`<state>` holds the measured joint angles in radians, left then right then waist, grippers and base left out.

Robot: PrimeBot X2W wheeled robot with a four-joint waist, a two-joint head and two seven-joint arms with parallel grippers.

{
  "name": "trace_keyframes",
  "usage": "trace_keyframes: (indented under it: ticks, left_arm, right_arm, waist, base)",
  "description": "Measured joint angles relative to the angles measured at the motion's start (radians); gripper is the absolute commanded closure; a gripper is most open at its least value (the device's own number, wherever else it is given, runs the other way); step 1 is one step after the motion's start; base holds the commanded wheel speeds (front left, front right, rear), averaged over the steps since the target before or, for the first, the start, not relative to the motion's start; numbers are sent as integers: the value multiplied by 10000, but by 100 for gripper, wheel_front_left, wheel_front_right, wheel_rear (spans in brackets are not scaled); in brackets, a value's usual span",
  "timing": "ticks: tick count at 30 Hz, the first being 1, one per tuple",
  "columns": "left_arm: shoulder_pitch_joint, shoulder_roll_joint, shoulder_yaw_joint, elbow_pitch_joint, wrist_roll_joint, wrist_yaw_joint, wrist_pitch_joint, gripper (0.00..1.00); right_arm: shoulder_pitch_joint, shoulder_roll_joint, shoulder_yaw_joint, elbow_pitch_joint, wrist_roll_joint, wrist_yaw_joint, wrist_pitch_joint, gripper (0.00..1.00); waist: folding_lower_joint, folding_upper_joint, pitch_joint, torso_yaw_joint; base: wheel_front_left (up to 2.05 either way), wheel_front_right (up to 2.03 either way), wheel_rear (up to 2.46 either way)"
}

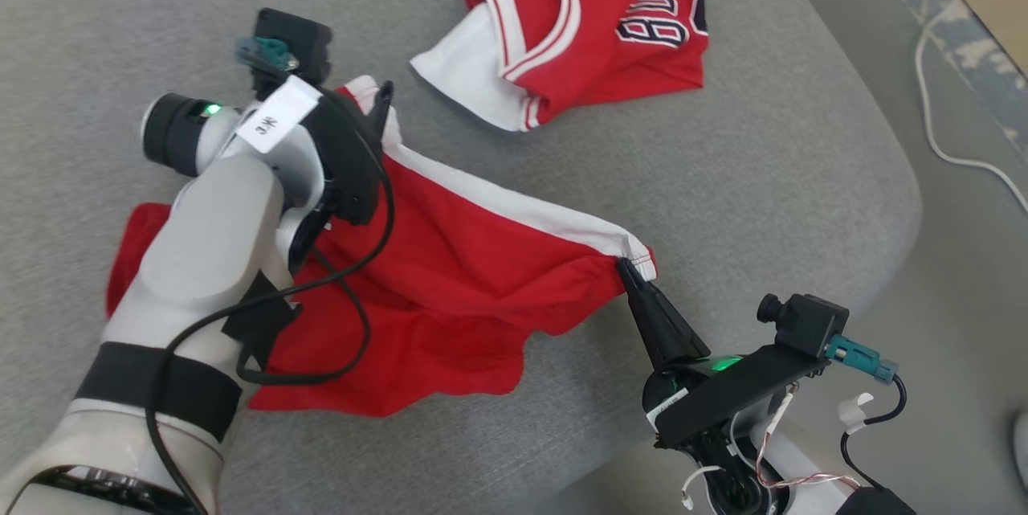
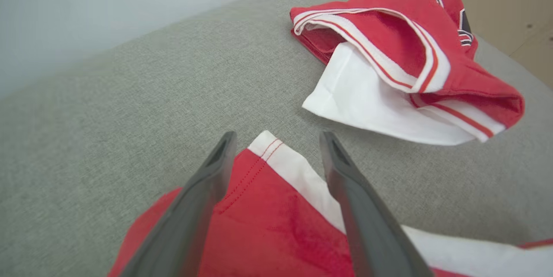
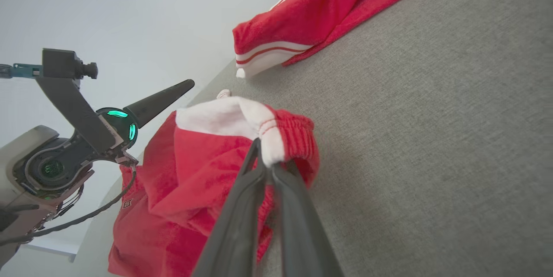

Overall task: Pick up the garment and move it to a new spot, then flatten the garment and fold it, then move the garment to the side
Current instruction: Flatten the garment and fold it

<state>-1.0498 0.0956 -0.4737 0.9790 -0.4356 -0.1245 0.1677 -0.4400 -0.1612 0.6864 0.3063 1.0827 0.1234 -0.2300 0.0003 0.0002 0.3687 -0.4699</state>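
Grey cushion (image 1: 723,177): your right fingers (image 1: 654,314) pinch the shorts (image 1: 466,274) at one waistband corner; left fingers (image 2: 203,208) spread over a leg-hem corner, jersey (image 1: 610,17) beyond.

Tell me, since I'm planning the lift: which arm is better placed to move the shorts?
Right. The right gripper is shut on one waistband corner of the shorts; the left gripper is open, astride a leg-hem corner.

Left gripper (image 2: 277,138): fingers spread apart, pointing away from the body. Pale left forearm (image 1: 213,254) is extended forward, wrist bent. Right gripper (image 1: 633,270): fingers pressed together, clamped on the waistband corner of the red shorts (image 1: 474,274), angled towards the left arm.
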Motion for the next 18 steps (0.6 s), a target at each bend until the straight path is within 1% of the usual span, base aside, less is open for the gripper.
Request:
trace_keyframes:
  ticks: [7,12,18]
  left_arm:
    - [-298,-56,-61,717,59,0,-217,0]
    - [-397,-27,-58,1179,159,194,-412,0]
    - [-570,-19,-130,1643,244,203,-481,0]
  right_arm:
    - [-25,15,79,117,-10,0,-92,100]
    - [-124,104,211,127,-58,0,-96,100]
    - [-240,138,345,121,-96,0,-109,100]
  waist:
    - [-1,0,352,-376]
    - [-1,0,455,-448]
    - [-2,0,513,-479]
  base:
    - [0,0,0]
    - [0,0,0]
    - [0,0,0]
